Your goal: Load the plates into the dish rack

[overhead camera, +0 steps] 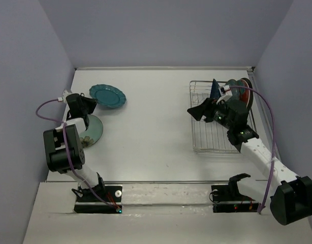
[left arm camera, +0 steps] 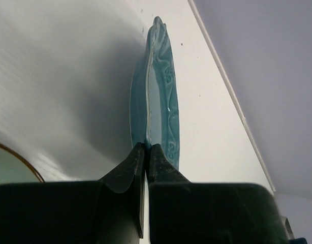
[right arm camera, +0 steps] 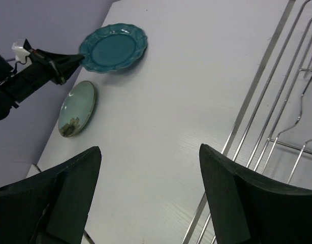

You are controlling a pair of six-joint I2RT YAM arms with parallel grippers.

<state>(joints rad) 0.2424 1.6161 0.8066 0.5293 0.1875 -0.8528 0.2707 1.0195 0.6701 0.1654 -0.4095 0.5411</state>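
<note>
Nearest the arm bases on the left side of the white table (overhead camera: 156,137), a pale mint round plate with a thin brown rim (overhead camera: 92,129) lies flat, partly under the left arm and not held by anything. Just beyond it the left pincer (left arm camera: 147,148) is pressed together on the near rim of the scalloped teal plate (left arm camera: 163,101), one finger above the edge and one below. That plate is held up off the table near the far left. Its gripped edge is already off the surface.

On the right, the rectangular silver wire dish rack (overhead camera: 212,137) stands with its near half bare. The right pincer (right arm camera: 150,152) hangs over it with its fingers spread wide and nothing between them. At the rack's far end a dark blue leaf-shaped plate (overhead camera: 215,89) stands upright between the tines. Beside it stand other plates (overhead camera: 241,90), one with a reddish rim; they overlap too much to count.

The step in hand looks like picking up the teal plate, with two plates left outside the rack. The next move probably calls for holding it by that thin rim without letting it swing. Then it must be carried across the table, tipped upright and lowered into a free slot, perhaps with a handover to the waiting right arm.
</note>
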